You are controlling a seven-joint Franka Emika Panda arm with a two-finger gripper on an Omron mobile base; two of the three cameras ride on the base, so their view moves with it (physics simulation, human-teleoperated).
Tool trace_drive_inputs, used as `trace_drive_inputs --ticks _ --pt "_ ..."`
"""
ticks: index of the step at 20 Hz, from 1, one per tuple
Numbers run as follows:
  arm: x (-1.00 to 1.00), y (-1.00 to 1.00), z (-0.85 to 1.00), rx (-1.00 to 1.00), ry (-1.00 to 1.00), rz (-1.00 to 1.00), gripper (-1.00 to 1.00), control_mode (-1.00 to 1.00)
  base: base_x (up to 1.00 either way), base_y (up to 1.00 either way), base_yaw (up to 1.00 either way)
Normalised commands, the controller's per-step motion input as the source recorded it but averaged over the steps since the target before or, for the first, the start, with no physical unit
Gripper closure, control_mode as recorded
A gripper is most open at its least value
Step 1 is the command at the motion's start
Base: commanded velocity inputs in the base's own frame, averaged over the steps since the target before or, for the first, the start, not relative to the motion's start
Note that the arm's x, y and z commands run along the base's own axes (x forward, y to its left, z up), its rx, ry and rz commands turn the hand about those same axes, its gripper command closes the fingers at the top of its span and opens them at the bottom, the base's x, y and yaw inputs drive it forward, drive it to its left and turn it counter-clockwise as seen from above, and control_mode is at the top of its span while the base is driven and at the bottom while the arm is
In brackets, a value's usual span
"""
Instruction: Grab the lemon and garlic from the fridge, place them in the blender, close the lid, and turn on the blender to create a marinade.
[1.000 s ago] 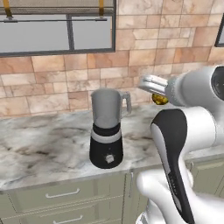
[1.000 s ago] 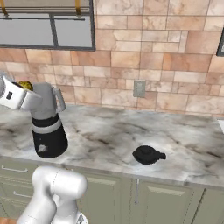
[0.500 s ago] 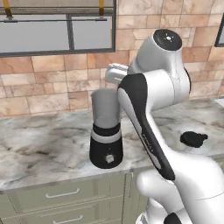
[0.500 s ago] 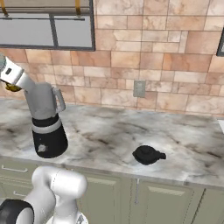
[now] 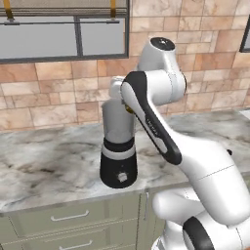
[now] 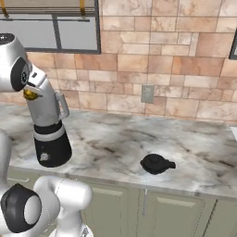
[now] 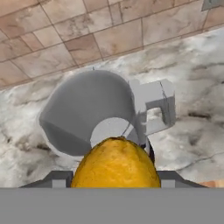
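My gripper [image 7: 114, 177] is shut on the yellow lemon [image 7: 116, 162] and hangs just short of the open mouth of the blender [image 7: 87, 109]. The translucent grey jar shows its side handle [image 7: 155, 107] and an empty pale bottom. From the side, the blender [image 5: 118, 146] stands on its black base on the marble counter, and a sliver of the lemon [image 6: 30, 95] peeks out beside the jar's rim [image 6: 44, 99]. The black lid [image 6: 157, 163] lies on the counter well to the right of the blender [image 6: 48, 132]. The garlic and the fridge are out of view.
A brick backsplash with a wall socket [image 6: 147, 94] rises behind the marble counter [image 6: 115, 139]. A window [image 5: 63, 34] sits above the blender. Pale green drawers [image 5: 68, 219] run under the counter's front edge.
The arm has swung left with the lemon, from right of the blender to just short of the jar's mouth. The blender and the lid have not moved.
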Motion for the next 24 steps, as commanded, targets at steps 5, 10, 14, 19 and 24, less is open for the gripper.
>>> trace_drive_inputs --ticks 5,10,14,19,24 --pt "0.45 0.2 -0.37 0.0 0.1 0.07 1.0 -1.0 0.0 0.0 0.0" --pt "0.25 0.35 -0.25 0.0 0.04 0.04 1.0 -1.0 0.0 0.0 0.0" --pt "0.47 0.08 0.0 0.0 0.0 0.0 1.0 -1.0 0.0 0.0 0.0" --pt "0.55 0.09 -0.16 0.0 0.02 0.0 1.0 -1.0 0.0 0.0 0.0" --pt "0.07 0.23 -0.86 -0.04 0.0 0.01 1.0 -1.0 0.0 0.0 0.0"
